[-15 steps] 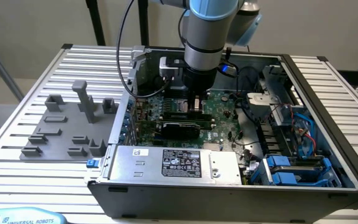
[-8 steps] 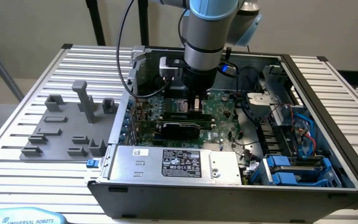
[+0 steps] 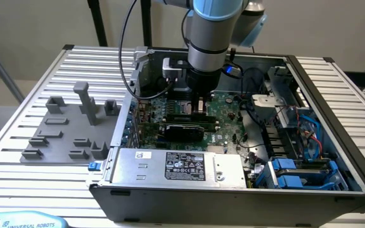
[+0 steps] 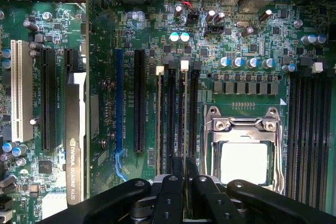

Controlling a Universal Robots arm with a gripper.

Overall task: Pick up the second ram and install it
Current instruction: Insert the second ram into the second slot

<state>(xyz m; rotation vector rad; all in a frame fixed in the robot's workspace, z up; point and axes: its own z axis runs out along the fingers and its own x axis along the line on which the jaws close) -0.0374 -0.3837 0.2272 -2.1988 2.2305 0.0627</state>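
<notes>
My gripper (image 3: 199, 105) reaches down into the open computer case (image 3: 334, 109), right over the memory slots of the green motherboard (image 3: 227, 102). In the wrist view its two black fingers (image 4: 178, 174) are shut on the second ram (image 4: 184, 114). The ram shows edge-on as a thin pale strip along a dark slot with a white latch (image 4: 184, 65) at its far end. I cannot tell whether it is fully seated. Another thin strip (image 4: 159, 114) stands in the slot beside it, with its own white latch.
The CPU socket (image 4: 244, 161) lies close beside the slots, and a graphics card (image 4: 73, 145) stands on the other side. In the exterior view, a power supply (image 3: 179, 166) fills the case's near side, with cables (image 3: 296, 123) and blue drive bays (image 3: 296, 173) on the right. A grey fixture (image 3: 68, 128) sits on the table at the left.
</notes>
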